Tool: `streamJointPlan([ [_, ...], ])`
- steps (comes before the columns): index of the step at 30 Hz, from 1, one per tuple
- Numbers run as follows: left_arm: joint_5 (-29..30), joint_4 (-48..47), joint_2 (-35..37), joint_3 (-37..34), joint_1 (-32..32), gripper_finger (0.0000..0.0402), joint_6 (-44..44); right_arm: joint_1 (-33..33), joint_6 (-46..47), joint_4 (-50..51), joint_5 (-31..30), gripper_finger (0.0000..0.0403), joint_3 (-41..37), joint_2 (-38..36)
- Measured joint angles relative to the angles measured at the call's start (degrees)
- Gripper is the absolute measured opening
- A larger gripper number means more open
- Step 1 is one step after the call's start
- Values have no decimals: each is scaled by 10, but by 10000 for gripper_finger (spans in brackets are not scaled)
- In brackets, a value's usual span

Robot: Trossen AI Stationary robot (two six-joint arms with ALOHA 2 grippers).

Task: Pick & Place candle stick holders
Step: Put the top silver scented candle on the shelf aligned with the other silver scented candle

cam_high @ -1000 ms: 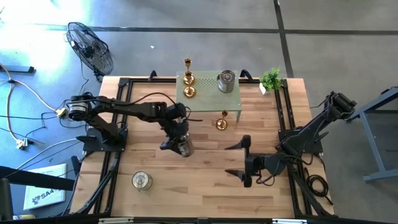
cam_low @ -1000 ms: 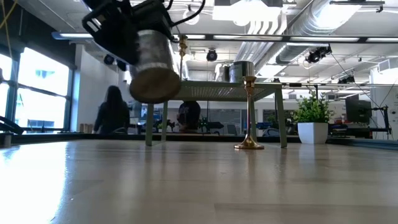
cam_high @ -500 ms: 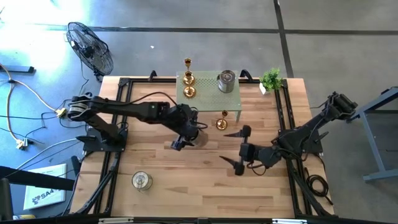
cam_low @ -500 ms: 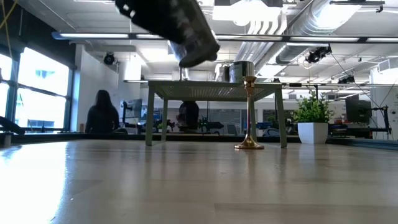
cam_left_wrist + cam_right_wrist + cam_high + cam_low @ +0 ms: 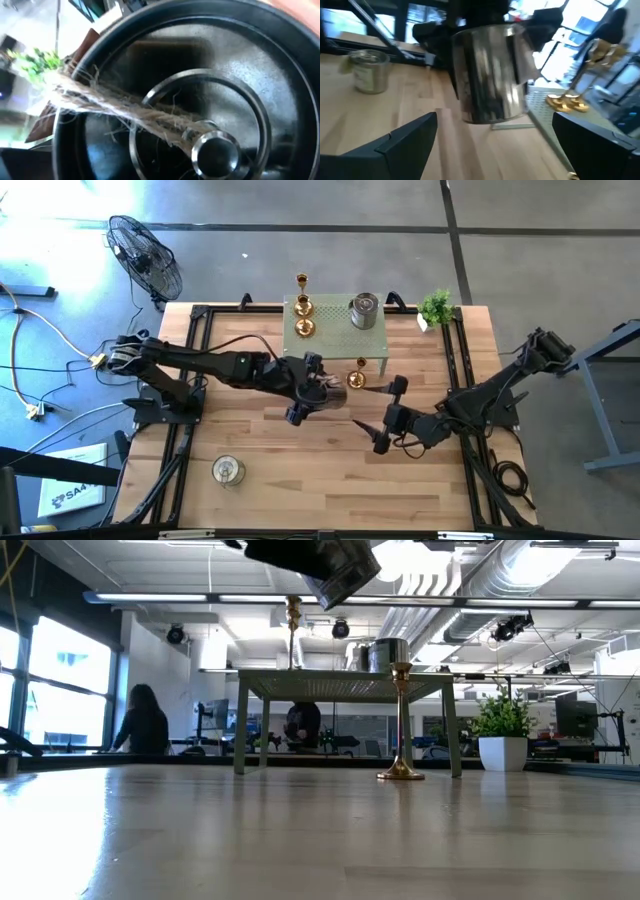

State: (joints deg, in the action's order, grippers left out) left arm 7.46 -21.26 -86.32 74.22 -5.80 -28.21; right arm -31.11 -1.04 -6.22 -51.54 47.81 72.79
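L tool [image 5: 318, 392] is gripping a silver jar [image 5: 327, 390] mid-counter [image 5: 300, 470], lifted clear of the wood: the low view is showing the jar [image 5: 345, 570] tilted, high above the surface, while the high view isn't giving height. L wrist view is showing mostly the jar's inside w/ a twine strand [image 5: 125, 112] across it. R tool [image 5: 384, 416] is hanging spread wide, just right of the jar, holding nothing; R wrist view is looking past its fingers [image 5: 405, 142] at the jar. A 2nd jar [image 5: 228, 471] is sitting near-left. On the far stand [image 5: 335, 345]: two gold holders [image 5: 304, 317] and a 3rd jar [image 5: 365, 311]. Another gold holder [image 5: 358, 378] is standing by the stand's near edge.
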Motion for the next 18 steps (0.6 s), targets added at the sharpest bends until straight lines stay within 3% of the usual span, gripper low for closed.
streamJointPlan([
  [13, -21, 40, -10, 0, 2, 358, -15, 81, 9, 9, 160, 390, 0, 0],
  [18, -20, 41, -24, -1, 2, 358, -24, 96, 9, 8, 173, 390, 0, 4],
])
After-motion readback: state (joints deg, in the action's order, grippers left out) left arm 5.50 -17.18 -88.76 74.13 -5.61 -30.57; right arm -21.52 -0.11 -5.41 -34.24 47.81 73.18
